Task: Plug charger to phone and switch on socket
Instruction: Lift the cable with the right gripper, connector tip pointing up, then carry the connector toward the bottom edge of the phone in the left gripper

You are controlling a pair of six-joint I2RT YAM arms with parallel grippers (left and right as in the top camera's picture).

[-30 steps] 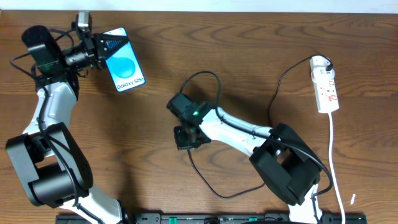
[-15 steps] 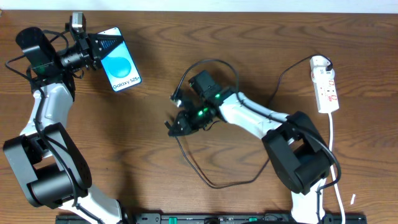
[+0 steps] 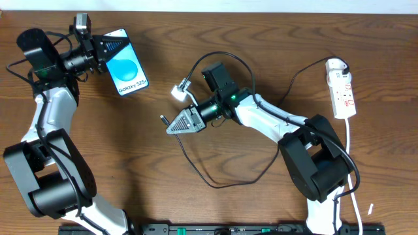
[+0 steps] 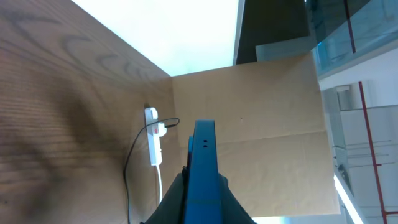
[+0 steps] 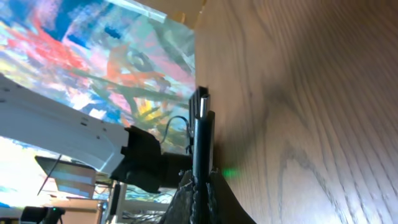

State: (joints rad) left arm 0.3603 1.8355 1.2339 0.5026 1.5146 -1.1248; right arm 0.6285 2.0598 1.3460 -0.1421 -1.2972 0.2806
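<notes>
Phone [image 3: 130, 68] and charger [image 3: 222, 186] are each in a robot arm's grip over the wooden tabletop [image 3: 150, 189], and the two are not yet joined. We see the left pincer [image 3: 117, 46] clenched on one edge of the handset at the far left corner. Its blue screen faces up, and from the left wrist it shows edge-on between the fingers [image 4: 202, 165].

Near the middle, the right pincer [image 3: 173, 125] is clamped on the cable's small plug tip [image 5: 202, 118], which pokes out beyond the fingertips and points leftward. The tip and the handset are well apart, and we cannot make out the charging port from any view. The thin black cable trails in a wide loop across the wood and climbs to the socket [image 3: 343, 91], the white strip at the right edge. The black plug at its other end seems to sit at the strip's rounded far end.

As we judge it, both items are in hand but neither step is finished. The tip must be carried across and pushed into the phone. The strip's switch, whose position we cannot read, then has to be pressed.
</notes>
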